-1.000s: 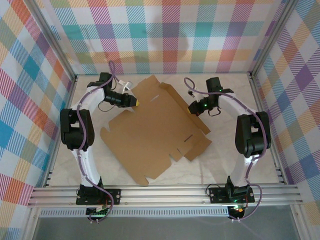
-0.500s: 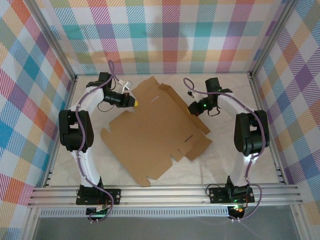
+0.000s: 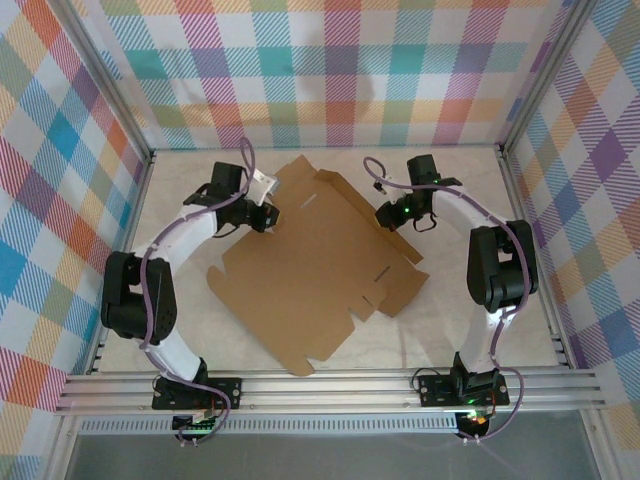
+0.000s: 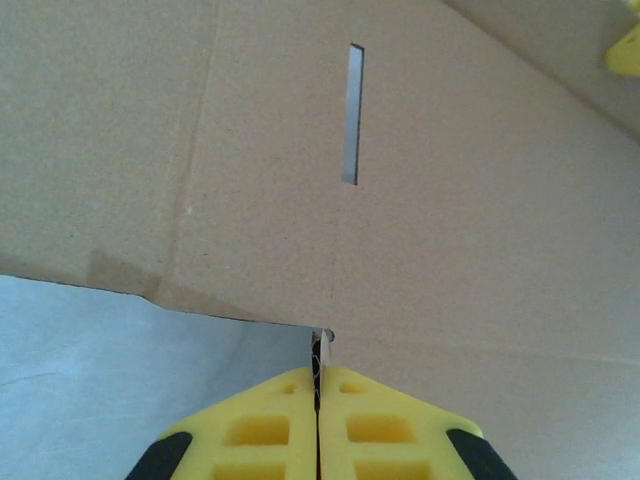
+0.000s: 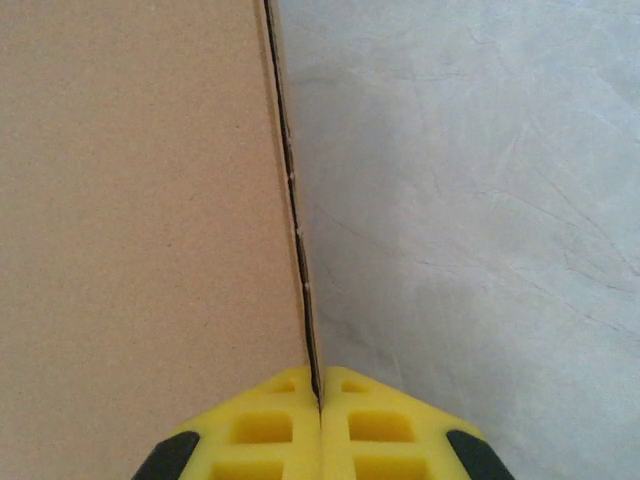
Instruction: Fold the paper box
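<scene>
Checked walls stand round the pale bench (image 3: 445, 315), where the paper box (image 3: 310, 270) lies flat in the middle. The left hand (image 3: 268, 212) has slid along to pinch its 11 o'clock edge. The right hand (image 3: 387, 215) pinches the 2 o'clock edge. Folding can likely start.

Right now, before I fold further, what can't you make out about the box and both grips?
Top view: where the left pincer and right pincer bite the paper box is too small to read.
Left wrist view: its flaps run off the frame edges.
Right wrist view: the box is cut off left and top.
</scene>
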